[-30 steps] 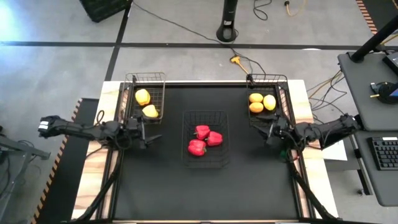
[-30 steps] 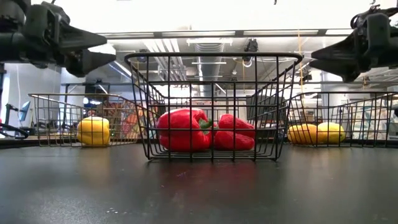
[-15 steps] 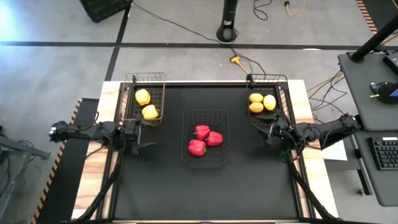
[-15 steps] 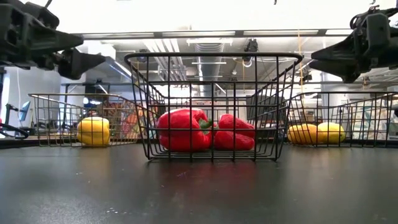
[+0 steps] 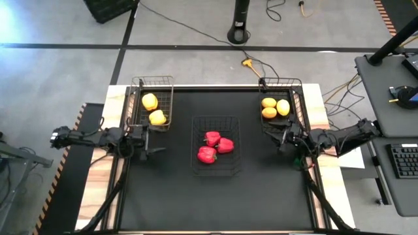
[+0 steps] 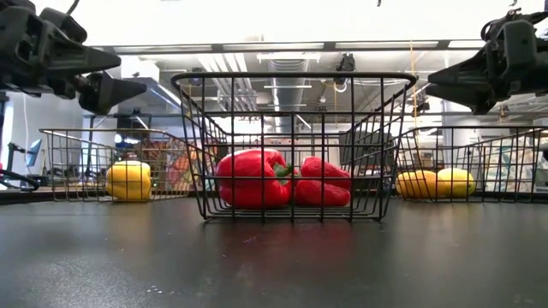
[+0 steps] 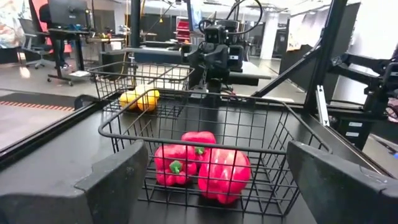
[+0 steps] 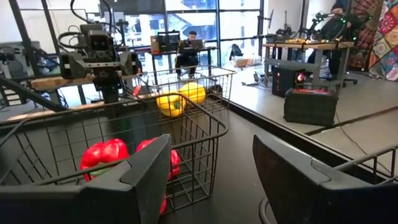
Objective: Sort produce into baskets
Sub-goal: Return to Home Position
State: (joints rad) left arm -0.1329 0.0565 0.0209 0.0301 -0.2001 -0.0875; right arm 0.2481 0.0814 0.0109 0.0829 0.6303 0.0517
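The black table point(image 5: 215, 199), edged in pale wood, carries three wire baskets: the left basket point(image 5: 164, 93) at the far left, the right basket point(image 5: 281, 88) at the far right, the middle basket point(image 5: 215, 167) central.

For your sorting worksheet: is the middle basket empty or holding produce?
Holding produce: three red bell peppers lie inside the middle basket.

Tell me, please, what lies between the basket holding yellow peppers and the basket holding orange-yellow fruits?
The dark wire basket with three red bell peppers stands between them, apart from both; the high view shows it.
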